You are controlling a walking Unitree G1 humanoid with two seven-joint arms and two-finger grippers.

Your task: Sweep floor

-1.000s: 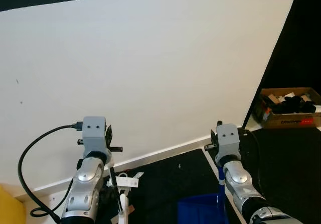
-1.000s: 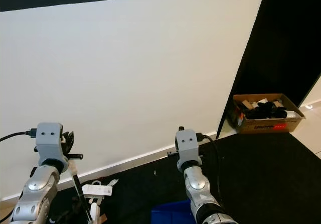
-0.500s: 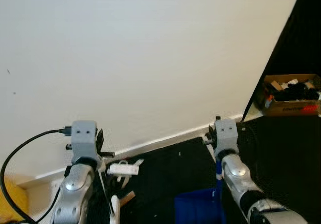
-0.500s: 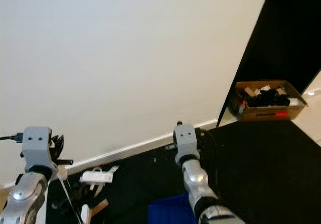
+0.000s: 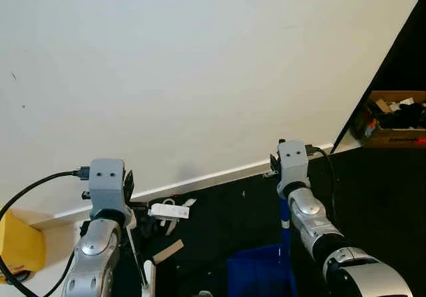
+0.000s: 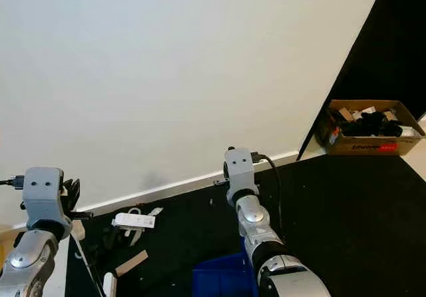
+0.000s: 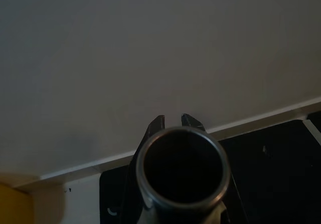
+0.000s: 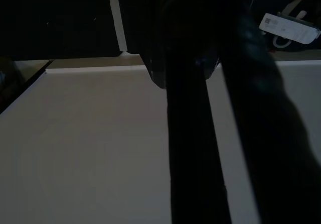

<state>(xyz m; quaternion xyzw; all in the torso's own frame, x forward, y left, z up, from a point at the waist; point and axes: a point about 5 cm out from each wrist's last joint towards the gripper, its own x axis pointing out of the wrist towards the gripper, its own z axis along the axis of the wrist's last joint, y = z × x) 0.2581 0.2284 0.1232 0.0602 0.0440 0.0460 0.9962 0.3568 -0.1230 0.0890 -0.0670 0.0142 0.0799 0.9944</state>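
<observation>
Since the scraps are still lying loose on the dark floor (image 5: 219, 230), I'd say the sweeping has barely started.

Going left to right: a yellow box (image 5: 18, 245) sits at the lower left edge. The left gripper (image 5: 126, 194) is closed round a thin broom handle (image 5: 135, 254), whose open tube end shows in the left wrist view. Just right of it, by the skirting, lie a white gadget (image 5: 169, 210) and a cardboard strip (image 5: 168, 251), both unswept.

Bottom centre is the blue dustpan (image 5: 256, 277), its blue handle (image 5: 284, 227) held upright in the right gripper (image 5: 274, 170), fingers wrapped round it.

Far right, a cardboard box (image 6: 363, 137) has a red label, too small to read.
</observation>
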